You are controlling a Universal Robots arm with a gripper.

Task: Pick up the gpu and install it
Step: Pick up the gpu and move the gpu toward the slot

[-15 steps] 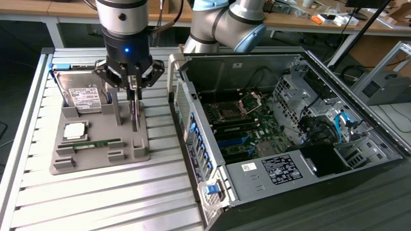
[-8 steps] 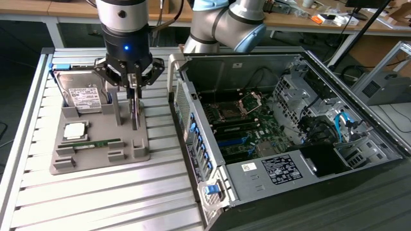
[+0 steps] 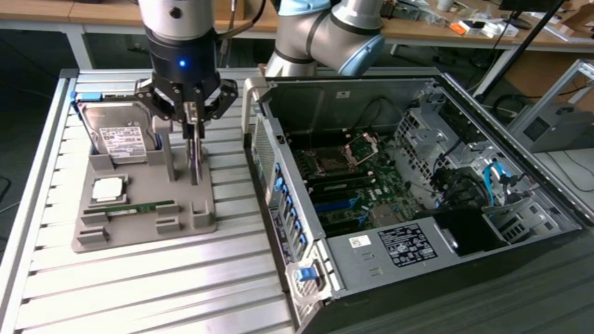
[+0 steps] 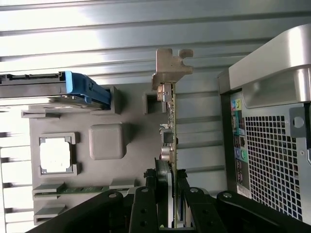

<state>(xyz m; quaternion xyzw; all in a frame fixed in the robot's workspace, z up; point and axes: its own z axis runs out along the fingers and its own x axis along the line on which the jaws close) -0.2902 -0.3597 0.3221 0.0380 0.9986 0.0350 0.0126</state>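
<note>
The slatted metal table (image 3: pixel 139 278) carries everything. On the exterior view's right stands the open case (image 3: pixel 343 101), its side panel off and the motherboard (image 3: pixel 357 174) showing inside. The arm (image 3: pixel 325 35) reaches over from behind the case to the exterior view's left side. There a grey tray (image 3: pixel 139 226) lies flat on the slats, just beside the case. At the far end of the tray the hard drive (image 3: pixel 121 136) leans in its holder, label up. The gpu (image 3: pixel 194 163) is held upright above the side of the tray nearest the case, showing as a thin dark strip. Its lower edge is up off the tray. The processor (image 3: pixel 108 188) sits in a square pocket near the tray's middle, and the green memory stick (image 3: pixel 130 207) lies flat just in front of it. The pincer (image 3: pixel 191 136) hangs straight over the gpu. In the wrist view its fingers (image 4: pixel 163 187) press against both broad faces of the card (image 4: pixel 171 141), so it is clamped on the gpu's upper edge. The card's metal bracket (image 4: pixel 170 68) is at the end away from the pincer.
</note>
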